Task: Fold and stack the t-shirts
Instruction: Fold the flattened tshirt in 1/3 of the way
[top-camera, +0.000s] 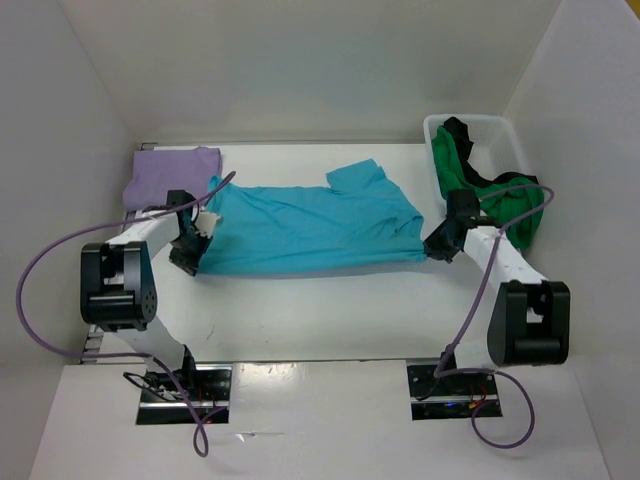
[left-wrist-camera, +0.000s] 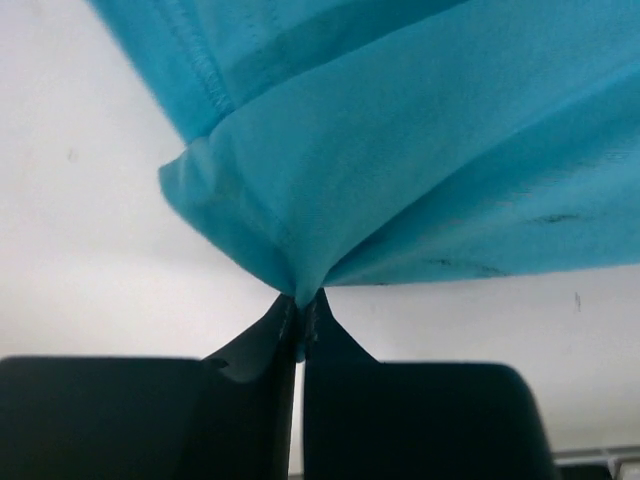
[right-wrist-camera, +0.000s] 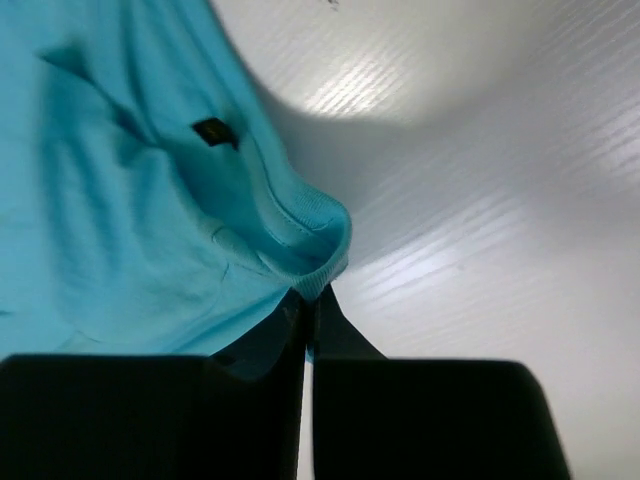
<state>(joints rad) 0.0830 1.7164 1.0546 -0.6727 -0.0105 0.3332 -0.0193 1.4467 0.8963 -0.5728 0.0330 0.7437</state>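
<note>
The left end effector (left-wrist-camera: 298, 302) has its two black jaws pressed together on a pinch of the turquoise shirt (left-wrist-camera: 420, 130). The cloth gathers into a point right at the tips, and a stitched hem runs up from there toward 11 o'clock in the left wrist view. The right end effector (right-wrist-camera: 308, 296) is likewise clamped tight on the same shirt, biting it just below a ribbed edge that curls over the tips. A small dark tag (right-wrist-camera: 210, 131) shows on the cloth toward 11 o'clock from the grip in the right wrist view.

Seen from above, the left end effector grips the shirt's corner at 8 o'clock and the right one grips its corner at 4 o'clock. The shirt lies spread between them across the middle of the white tabletop (top-camera: 330, 300), long side running 9 to 3 o'clock, with one sleeve sticking out at about 1 o'clock.

Further out, the lavender shirt (top-camera: 175, 170) lies folded at the tabletop's 10 o'clock corner, just beside the turquoise one. At 2 o'clock stands the white bin (top-camera: 503, 127); the green shirt (top-camera: 505, 205) spills over its near rim toward 5 o'clock, and the black shirt (top-camera: 458, 130) shows inside the bin at its far end.
</note>
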